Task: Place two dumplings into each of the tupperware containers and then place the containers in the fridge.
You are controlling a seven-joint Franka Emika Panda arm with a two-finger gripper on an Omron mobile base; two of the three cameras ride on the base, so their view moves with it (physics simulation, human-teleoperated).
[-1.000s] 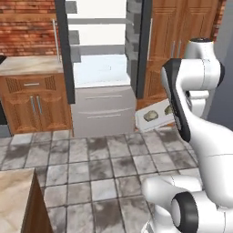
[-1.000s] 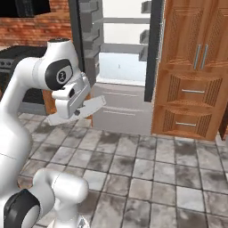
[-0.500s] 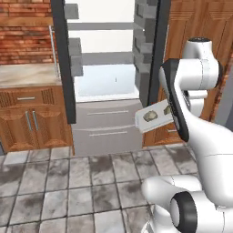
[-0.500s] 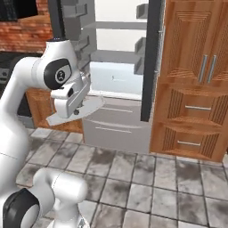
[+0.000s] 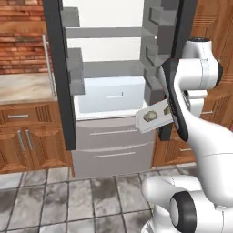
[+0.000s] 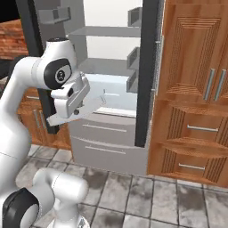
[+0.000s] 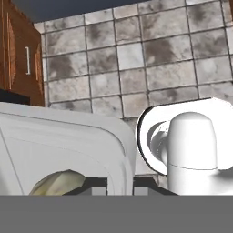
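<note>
Left base view: fridge (image 5: 68,82) open at 12 o'clock, pale drawer (image 5: 111,93) inside. Tupperware container (image 5: 152,116) at centre, carried before fridge, dumpling (image 5: 149,116) in it. Gripper (image 7: 119,184) clenched on container rim. Container looks light, stiff; thin rim slippery, dumplings may roll. Keep level.

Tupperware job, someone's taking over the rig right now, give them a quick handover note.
Gripper: shut on the rim of one tupperware container, held up in front of the open fridge.
Dumplings: two lie in that container.
Done: this container is filled and carried to the fridge.
Left: set it on a shelf inside. The other container's whereabouts cannot be told from here.
</note>
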